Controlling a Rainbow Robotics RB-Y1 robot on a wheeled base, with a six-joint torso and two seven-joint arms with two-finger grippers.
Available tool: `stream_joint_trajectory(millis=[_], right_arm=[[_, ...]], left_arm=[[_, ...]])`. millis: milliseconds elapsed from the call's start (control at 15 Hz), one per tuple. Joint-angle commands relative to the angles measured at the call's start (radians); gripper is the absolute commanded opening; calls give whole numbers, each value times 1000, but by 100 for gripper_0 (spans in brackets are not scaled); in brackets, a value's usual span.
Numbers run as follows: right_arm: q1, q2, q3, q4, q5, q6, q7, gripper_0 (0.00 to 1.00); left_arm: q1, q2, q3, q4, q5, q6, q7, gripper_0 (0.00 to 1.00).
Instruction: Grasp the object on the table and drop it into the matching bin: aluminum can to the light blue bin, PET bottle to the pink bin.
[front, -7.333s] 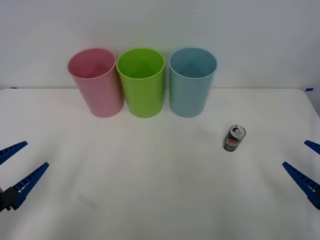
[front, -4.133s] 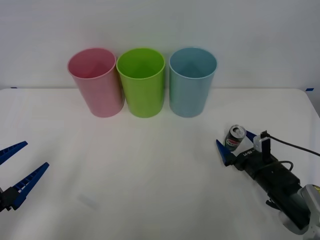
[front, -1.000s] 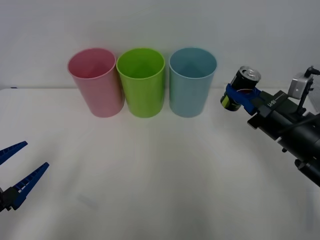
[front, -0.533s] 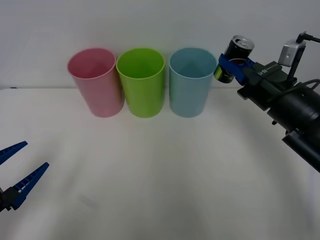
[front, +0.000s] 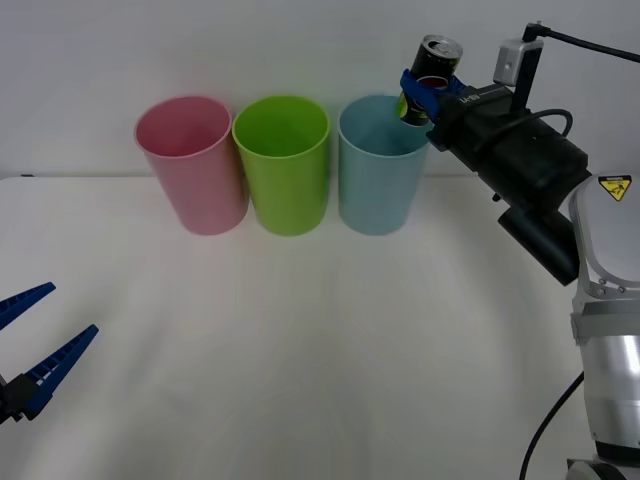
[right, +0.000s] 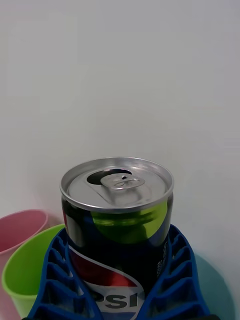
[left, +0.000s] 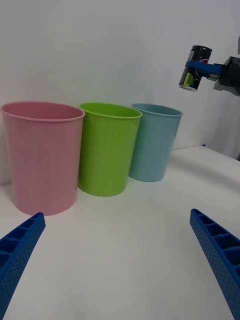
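With your right gripper fingers clamped on the aluminum can at the light blue bin rim, centre it over the mouth, then release; left gripper waits open above the tabletop

Metal can, plastic bins, matt table

The aluminum can showed a brushed silver metal top and glossy dark printed sides. The right gripper's fingers looked like ribbed matt blue plastic. The light blue bin, pink bin and lime green bin seemed smooth, faintly shiny plastic; the table was matt white.
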Motion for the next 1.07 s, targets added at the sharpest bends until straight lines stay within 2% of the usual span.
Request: stream_joint_trajectory(millis=[67,267,533,933,1000,1067], right_arm=[[-86,48,-28,110,68,39,4,0],[-164,68,-33,227,104,133,17,0],[-227,77,-36,335,107,179,41,0],[-227,77,-27,337,104,177,52,0],[-227,78,-25,337,102,177,52,3],[-229,78,-25,337,102,177,55,56]], left_arm=[[0,0,0,0,0,0,0,100],[0,0,0,0,0,0,0,100],[0,0,0,0,0,0,0,100],[0,0,0,0,0,0,0,100],[0,0,0,0,0,0,0,100],[0,0,0,0,0,0,0,100]])
